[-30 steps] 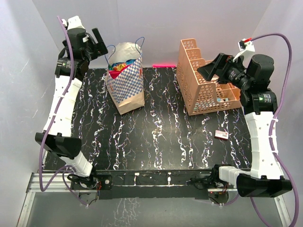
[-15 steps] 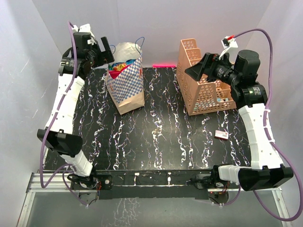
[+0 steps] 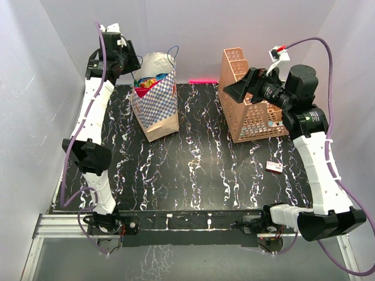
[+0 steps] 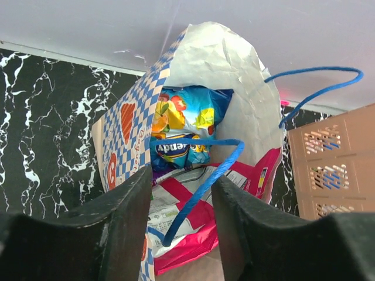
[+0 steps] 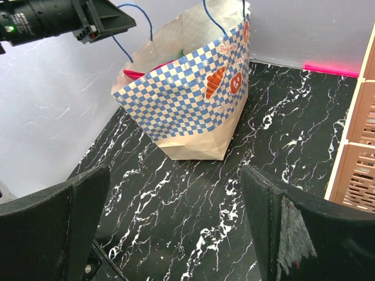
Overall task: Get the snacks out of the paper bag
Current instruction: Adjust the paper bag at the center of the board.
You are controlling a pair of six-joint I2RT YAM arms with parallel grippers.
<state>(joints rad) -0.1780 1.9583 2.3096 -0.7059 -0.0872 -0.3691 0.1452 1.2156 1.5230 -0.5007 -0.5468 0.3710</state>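
Beside paper bag (image 3: 158, 111): left tool (image 3: 133, 58) edged nearer | right tool (image 3: 230, 91) shifted left

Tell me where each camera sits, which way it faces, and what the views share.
Top external: above and behind the arms, looking down on the table; both whole arms show.
Left wrist: above the paper bag, looking down into its open mouth at the snacks; left fingers along the bottom.
Right wrist: near the orange rack, facing across the table at the bag's checkered side; right fingers in the lower corners.
Shared: all three show the paper bag.
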